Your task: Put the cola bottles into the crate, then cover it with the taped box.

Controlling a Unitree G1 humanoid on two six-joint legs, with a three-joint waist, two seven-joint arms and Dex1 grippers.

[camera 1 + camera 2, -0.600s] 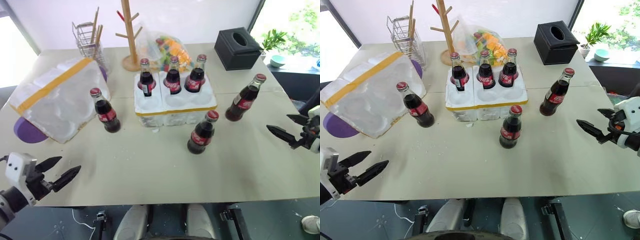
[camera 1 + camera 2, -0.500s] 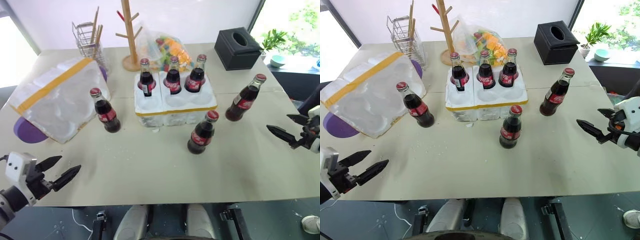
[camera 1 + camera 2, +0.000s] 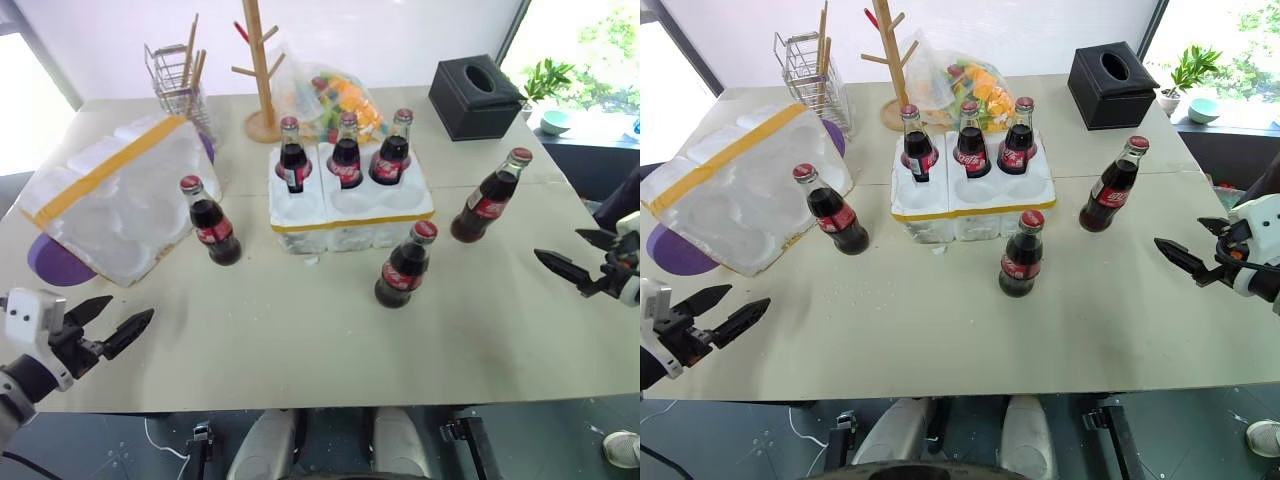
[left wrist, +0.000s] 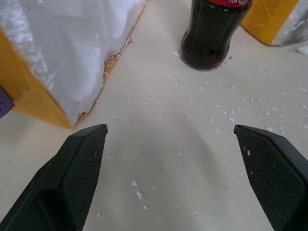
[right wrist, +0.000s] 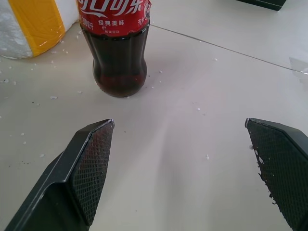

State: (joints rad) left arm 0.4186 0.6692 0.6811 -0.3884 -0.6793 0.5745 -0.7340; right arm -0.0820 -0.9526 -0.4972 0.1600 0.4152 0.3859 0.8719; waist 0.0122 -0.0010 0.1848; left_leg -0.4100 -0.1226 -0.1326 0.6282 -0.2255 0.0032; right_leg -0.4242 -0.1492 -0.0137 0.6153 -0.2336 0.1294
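Standing in the back row of the crate [image 3: 348,205], three cola bottles [image 3: 346,152] are already seated, while the three front holes are seen to be vacant. Three more bottles are left loose on the table [image 3: 300,340]: one to the crate's left [image 3: 211,221], one just in front of the crate's right corner [image 3: 404,266], and one well off to the crate's right [image 3: 489,198]. The taped box [image 3: 110,195] is tilted on its side further left of the crate, beyond the left-hand bottle, with its hollow facing forward.

The loading step is judged to be half done. Both grippers are held wide apart and nothing is gripped; the left gripper [image 3: 108,333] is poised low near the table's front edge, far left of the crate, and the right gripper [image 3: 578,265] is kept off to the crate's right. A reach toward a loose bottle is called for next, probably the left-hand one, with the jaws closed on its body before it is lifted over a front hole.
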